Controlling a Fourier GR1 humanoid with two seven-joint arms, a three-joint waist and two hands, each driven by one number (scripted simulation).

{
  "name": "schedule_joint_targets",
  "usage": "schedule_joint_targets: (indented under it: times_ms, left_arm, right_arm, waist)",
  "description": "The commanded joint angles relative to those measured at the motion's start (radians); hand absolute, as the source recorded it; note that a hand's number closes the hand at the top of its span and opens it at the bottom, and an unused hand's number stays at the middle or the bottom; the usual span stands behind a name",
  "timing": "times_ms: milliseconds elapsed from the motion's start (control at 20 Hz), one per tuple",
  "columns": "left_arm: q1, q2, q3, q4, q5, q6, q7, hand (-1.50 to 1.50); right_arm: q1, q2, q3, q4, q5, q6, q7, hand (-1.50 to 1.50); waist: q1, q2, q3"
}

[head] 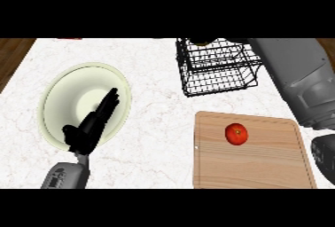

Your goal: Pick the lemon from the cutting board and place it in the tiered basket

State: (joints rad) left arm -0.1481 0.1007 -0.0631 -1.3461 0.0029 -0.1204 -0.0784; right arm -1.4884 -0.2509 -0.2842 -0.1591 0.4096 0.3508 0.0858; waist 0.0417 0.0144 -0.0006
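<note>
A pale cream-green round bowl point(62, 93) lay on the left part of the white marbled tabletop point(157, 133). Brown wood point(9, 55) showed beyond the tabletop's left edge.

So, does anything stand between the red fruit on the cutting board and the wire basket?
Nothing visible does. Between the red fruit and the tiered basket lie only bare cutting board and counter. The right forearm passes to the basket's right, off that line.
</note>
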Motion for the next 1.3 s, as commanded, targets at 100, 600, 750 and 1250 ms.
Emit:
schedule_joint_targets:
  times_ms: [100,600,750,1250]
  left_arm:
    - [0.014,-0.003,-0.003,-0.040,0.001,0.003,0.029,0.00]
    - [0.034,0.014,0.008,-0.029,0.014,-0.030,-0.008,0.00]
    - [0.047,-0.027,-0.022,-0.031,-0.007,0.000,-0.004,0.00]
    - [0.003,0.005,0.022,0.016,0.004,-0.018,-0.042,0.00]
  right_arm:
    - [-0.015,0.012,-0.102,0.023,-0.109,0.010,0.143,-1.50]
    - [0.040,-0.163,-0.122,-0.090,-0.088,-0.322,0.074,-1.50]
    - [0.085,-0.233,-0.149,-0.113,-0.097,-0.392,0.012,-1.50]
    - [0.249,-0.538,-0.335,-0.076,-0.261,-0.152,-0.153,-1.50]
  waist:
    - [-0.006,-0.005,0.000]
    - [0.000,0.004,0.000]
    - [-0.001,0.005,0.001]
    - [-0.008,0.017,0.003]
